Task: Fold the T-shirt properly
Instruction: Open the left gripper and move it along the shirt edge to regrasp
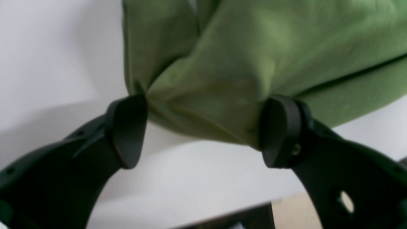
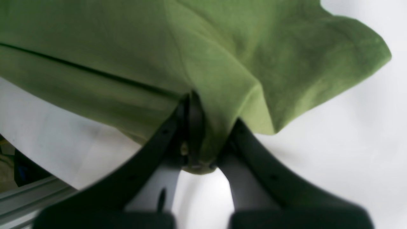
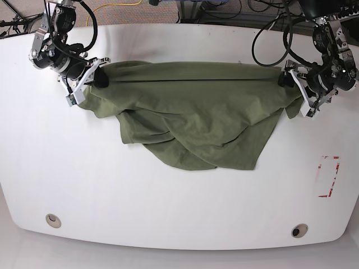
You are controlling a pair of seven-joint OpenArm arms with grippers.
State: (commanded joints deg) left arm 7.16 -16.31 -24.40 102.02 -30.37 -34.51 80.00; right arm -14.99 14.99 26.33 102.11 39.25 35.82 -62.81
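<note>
Olive cloth of T-shirt [image 1: 254, 63] bunched between spread fingers of left gripper [image 1: 203, 130], jaws wide; right wrist view: right gripper [image 2: 206, 143] pinched tight on T-shirt fold; base view: T-shirt stretched between grippers over white counter [image 3: 168, 207].

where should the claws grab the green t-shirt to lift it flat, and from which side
Judging by its pose, the T-shirt is best taken at the two ends of its taut far edge, each claw coming in from the outer side. That edge runs straight between the right claw, shut on one end, and the left claw, whose fingers are spread around the other. The near part lies crumpled on the table.
</note>
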